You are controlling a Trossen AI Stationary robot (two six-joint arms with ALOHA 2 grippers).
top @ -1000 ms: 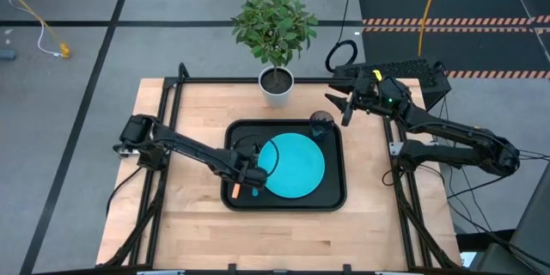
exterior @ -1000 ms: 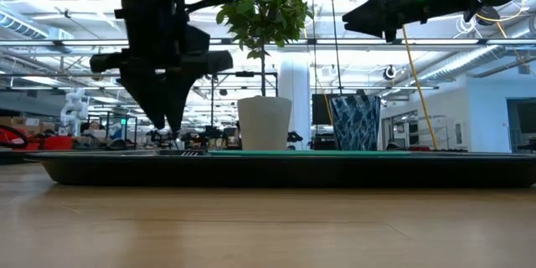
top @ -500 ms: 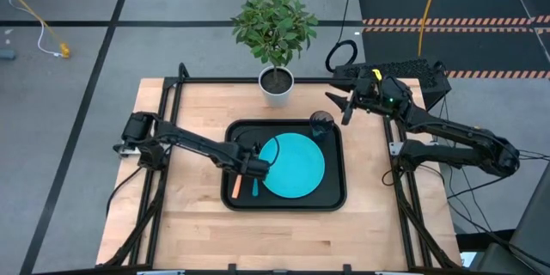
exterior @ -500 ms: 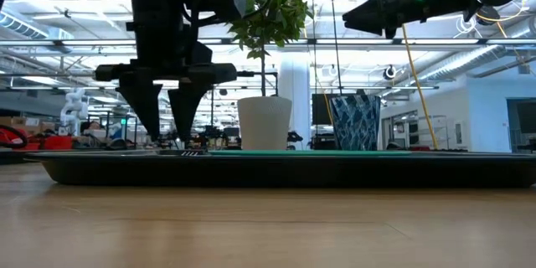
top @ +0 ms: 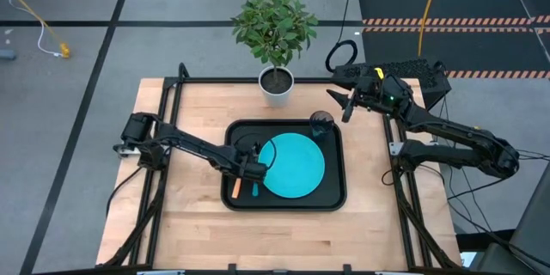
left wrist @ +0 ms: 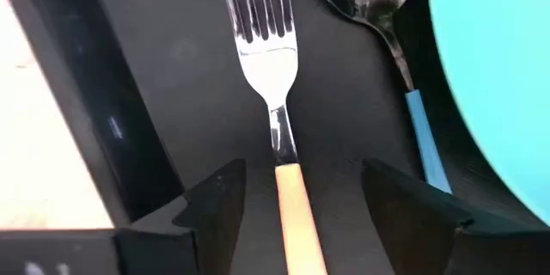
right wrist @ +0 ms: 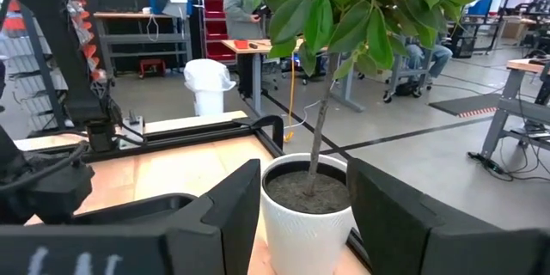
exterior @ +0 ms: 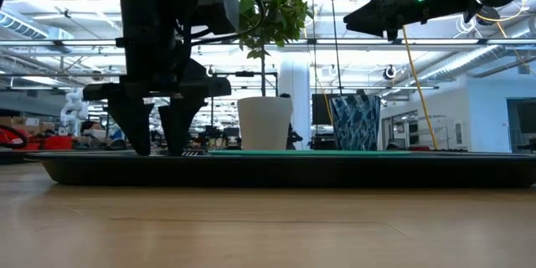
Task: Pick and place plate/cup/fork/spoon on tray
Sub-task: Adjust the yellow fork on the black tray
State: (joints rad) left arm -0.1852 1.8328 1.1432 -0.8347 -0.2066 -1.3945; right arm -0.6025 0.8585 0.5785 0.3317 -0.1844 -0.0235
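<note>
**A:** What lies nearest the front edge of the wooden tabletop (top: pixel 189 223)?

**B:** The black tray (top: pixel 331 202), in the middle of the tabletop. Everything else I place by it. Along the tray's left side lie the fork (top: pixel 236 188), with its orange handle, and right beside it the spoon (top: pixel 253 189), with its light blue handle. The turquoise plate (top: pixel 296 168) fills the tray's centre, just right of the spoon.

**A:** And the left pincer (top: pixel 256 170)?

**B:** It hangs low over the tray's left side, above the fork. Its fingers (left wrist: pixel 215 210) stand wide apart, one on each side of the fork's handle, and hold nothing.

**A:** Farther back?

**B:** The dark cup (top: pixel 321 123) stands upright in the tray's far right corner. Behind the tray, at the tabletop's far edge, is a white pot (top: pixel 277 84) with a green plant.

**A:** The right pincer (top: pixel 345 106)?

**B:** It waits in the air beyond the tray's far right corner, open and empty, facing the pot.
</note>
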